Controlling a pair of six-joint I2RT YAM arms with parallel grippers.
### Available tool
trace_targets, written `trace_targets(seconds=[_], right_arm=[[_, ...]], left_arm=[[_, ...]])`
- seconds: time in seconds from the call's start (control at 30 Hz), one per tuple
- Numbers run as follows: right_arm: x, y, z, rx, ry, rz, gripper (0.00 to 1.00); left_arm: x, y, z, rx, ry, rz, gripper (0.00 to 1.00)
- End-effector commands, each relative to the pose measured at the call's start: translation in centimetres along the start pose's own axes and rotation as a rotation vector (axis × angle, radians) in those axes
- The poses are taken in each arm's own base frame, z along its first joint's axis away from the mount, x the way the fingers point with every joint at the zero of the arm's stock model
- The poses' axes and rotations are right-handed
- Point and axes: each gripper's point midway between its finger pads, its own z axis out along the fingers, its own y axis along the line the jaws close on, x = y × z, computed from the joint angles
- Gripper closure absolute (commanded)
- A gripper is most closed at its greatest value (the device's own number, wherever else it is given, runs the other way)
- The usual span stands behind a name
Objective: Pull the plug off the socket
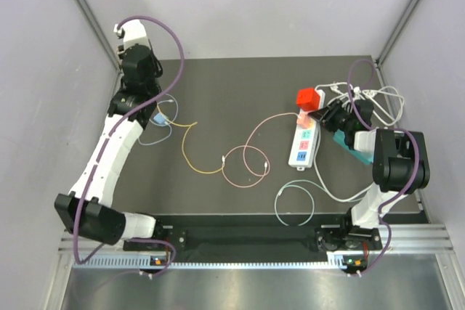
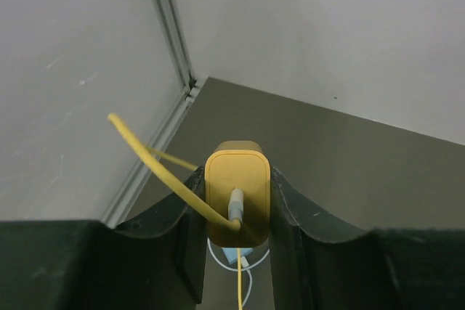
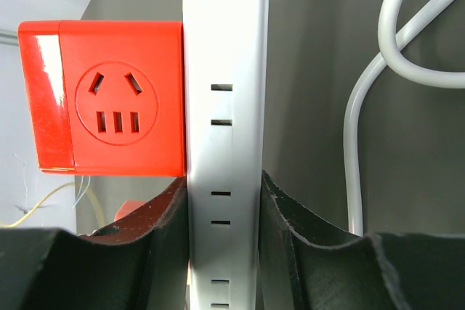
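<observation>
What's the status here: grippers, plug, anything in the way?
Left gripper shut on plug, far from strip. Right gripper shut on strip. Red adapter against strip, nothing in the way.

The top camera is looking down from above and behind both arm bases, and it is taking in the whole desk [image 1: 240, 92] from far away. The left wrist camera is sitting very close behind the left pincer [image 2: 237, 186], facing along its fingers toward a far corner of the desk, and the yellow plug [image 2: 236, 168] is filling its centre. The right wrist camera is looking, also from very near, past the right pincer [image 3: 221, 183] along the white power strip [image 3: 224, 49] and the red adapter [image 3: 109, 99]. The top view is sharing all these things but the yellow plug, only much smaller.
</observation>
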Motion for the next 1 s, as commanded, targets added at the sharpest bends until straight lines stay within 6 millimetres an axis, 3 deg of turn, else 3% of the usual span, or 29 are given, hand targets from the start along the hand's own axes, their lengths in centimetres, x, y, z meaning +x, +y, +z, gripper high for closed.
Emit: trace_targets(seconds=[0.0, 0.07, 0.13, 0.17, 0.23, 0.3, 0.33, 0.5, 0.53, 0.63, 0.67, 0.7, 0.77, 0.97], right_arm=[[-3.0, 2.5, -0.3, -0.099, -0.086, -0.069, 1.00], [-3.0, 2.5, -0.2, -0.101, -0.084, -0.069, 1.00], [-3.0, 2.5, -0.3, -0.102, -0.084, -0.069, 1.00], [-3.0, 2.5, -0.3, -0.102, -0.084, -0.069, 1.00], [-3.1, 2.6, -0.3, -0.106, -0.083, -0.069, 1.00], [-3.2, 2.5, -0.3, -0.106, -0.083, -0.065, 1.00], [-3.0, 2.4, -0.2, -0.106, -0.080, -0.064, 1.00], [-2.9, 2.1, -0.1, -0.102, -0.074, -0.052, 1.00], [-2.9, 2.2, -0.1, -0.106, -0.073, -0.052, 1.00], [-2.9, 2.1, 0.0, -0.105, -0.071, -0.052, 1.00], [-2.8, 2.0, 0.0, -0.103, -0.070, -0.049, 1.00], [-2.8, 2.0, 0.0, -0.103, -0.070, -0.049, 1.00], [-2.7, 1.8, 0.1, -0.099, -0.065, -0.046, 1.00], [-2.6, 1.8, 0.2, -0.100, -0.062, -0.042, 1.00]], left_arm=[[1.2, -0.7, 2.1, 0.049, 0.028, -0.135, 1.00], [6.6, -1.3, 4.3, 0.036, 0.151, -0.133, 1.00], [9.8, -0.1, 6.1, -0.004, 0.228, -0.196, 1.00], [12.8, 0.8, 7.4, -0.026, 0.296, -0.209, 1.00], [16.1, 1.1, 8.7, -0.044, 0.376, -0.264, 1.00], [18.3, 1.0, 9.4, -0.032, 0.433, -0.306, 1.00], [20.1, 2.0, 10.2, -0.058, 0.466, -0.311, 1.00], [24.7, 2.5, 11.5, -0.074, 0.567, -0.338, 1.00], [26.0, 2.5, 11.7, -0.075, 0.597, -0.336, 0.95], [28.2, 2.9, 12.0, -0.085, 0.653, -0.345, 0.80], [28.5, 3.3, 12.0, -0.093, 0.660, -0.349, 0.67], [28.7, 3.4, 12.0, -0.096, 0.666, -0.349, 0.63], [28.8, 3.9, 11.8, -0.101, 0.661, -0.350, 0.52], [26.2, 3.7, 11.6, -0.030, 0.625, -0.356, 0.39]])
